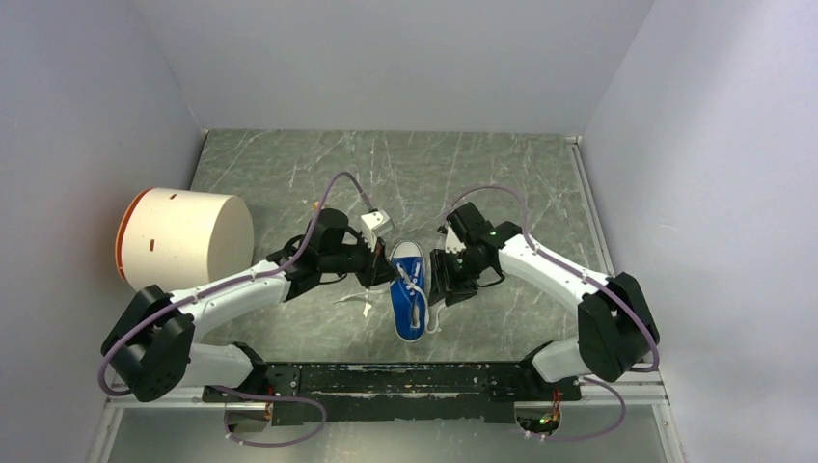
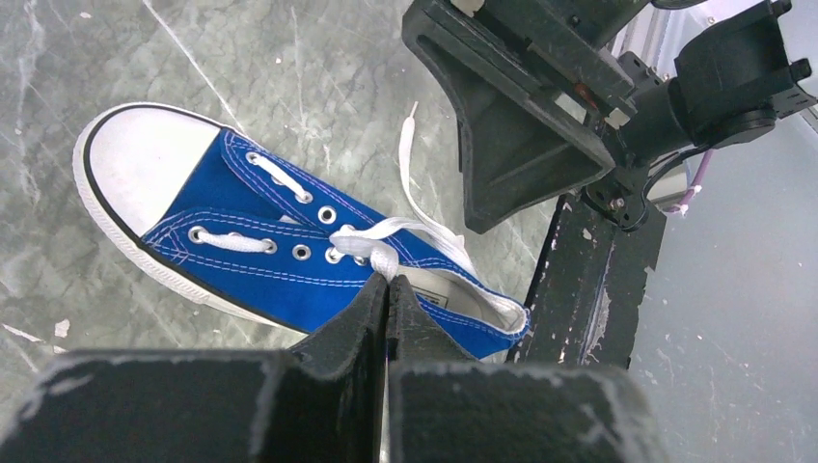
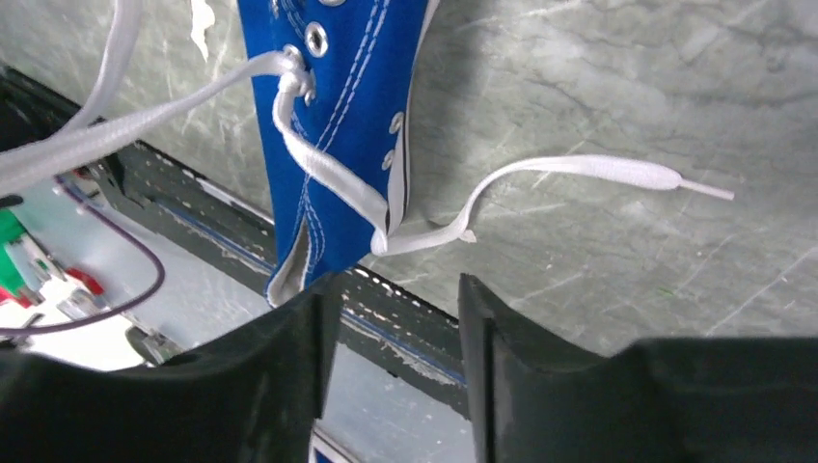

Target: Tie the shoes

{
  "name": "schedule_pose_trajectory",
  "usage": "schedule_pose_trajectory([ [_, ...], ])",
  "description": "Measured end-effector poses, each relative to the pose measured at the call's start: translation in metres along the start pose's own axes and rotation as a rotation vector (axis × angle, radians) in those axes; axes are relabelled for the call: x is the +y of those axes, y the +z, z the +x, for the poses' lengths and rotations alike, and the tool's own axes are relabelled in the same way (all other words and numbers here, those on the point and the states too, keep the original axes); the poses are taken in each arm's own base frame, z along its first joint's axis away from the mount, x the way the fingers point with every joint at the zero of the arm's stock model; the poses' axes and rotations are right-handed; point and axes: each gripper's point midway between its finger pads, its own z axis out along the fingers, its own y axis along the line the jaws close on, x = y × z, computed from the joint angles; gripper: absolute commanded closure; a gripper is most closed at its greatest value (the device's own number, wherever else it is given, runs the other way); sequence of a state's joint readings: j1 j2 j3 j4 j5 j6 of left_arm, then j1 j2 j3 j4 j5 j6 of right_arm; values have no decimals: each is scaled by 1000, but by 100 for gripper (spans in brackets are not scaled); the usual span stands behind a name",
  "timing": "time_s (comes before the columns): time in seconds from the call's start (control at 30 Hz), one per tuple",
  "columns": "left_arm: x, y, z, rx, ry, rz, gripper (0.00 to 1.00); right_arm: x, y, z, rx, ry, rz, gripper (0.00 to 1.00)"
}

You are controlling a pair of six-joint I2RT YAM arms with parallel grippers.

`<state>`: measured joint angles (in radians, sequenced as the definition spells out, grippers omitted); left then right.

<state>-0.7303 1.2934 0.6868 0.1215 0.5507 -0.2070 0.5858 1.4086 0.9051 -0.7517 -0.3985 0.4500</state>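
one sneaker lies at table centre | left gripper pressed together on laces, pulled taut | right gripper spread, nothing held | no bow formed; tying judged mostly left to do

You're looking at a sneaker of matt blue canvas with a smooth white rubber toe cap and shiny metal eyelets; its laces are flat woven cloth. The table is a smooth, faintly glossy marbled stone-look. The left gripper is grainy matt black plastic; the base rail has chipped black paint.
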Motion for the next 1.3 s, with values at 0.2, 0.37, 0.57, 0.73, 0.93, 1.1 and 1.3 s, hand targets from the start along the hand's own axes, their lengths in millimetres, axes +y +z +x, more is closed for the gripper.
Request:
schedule_pose_trajectory([
  [0.2, 0, 3, -1, -6, 14, 13, 95, -25, -12, -16, -66, 112, 19, 36],
  [0.37, 2, 8, 5, 14, 23, 29, 95, -68, -10, -20, -125, 361, 108, 38],
  [0.57, 3, 13, 6, 9, 51, 49, 95, -86, 10, -18, -88, 545, 220, 41],
  [0.73, 5, 20, 6, 9, 73, 66, 95, -97, 16, -23, -117, 658, 300, 44],
  [0.93, 6, 23, 3, 5, 85, 68, 95, -87, 31, -34, -131, 719, 398, 49],
  [1.1, 5, 23, -1, -10, 95, 76, 95, -86, 38, -30, -146, 793, 483, 58],
  [1.3, 2, 21, -7, -28, 116, 79, 95, -91, 35, -23, -203, 900, 492, 94],
])
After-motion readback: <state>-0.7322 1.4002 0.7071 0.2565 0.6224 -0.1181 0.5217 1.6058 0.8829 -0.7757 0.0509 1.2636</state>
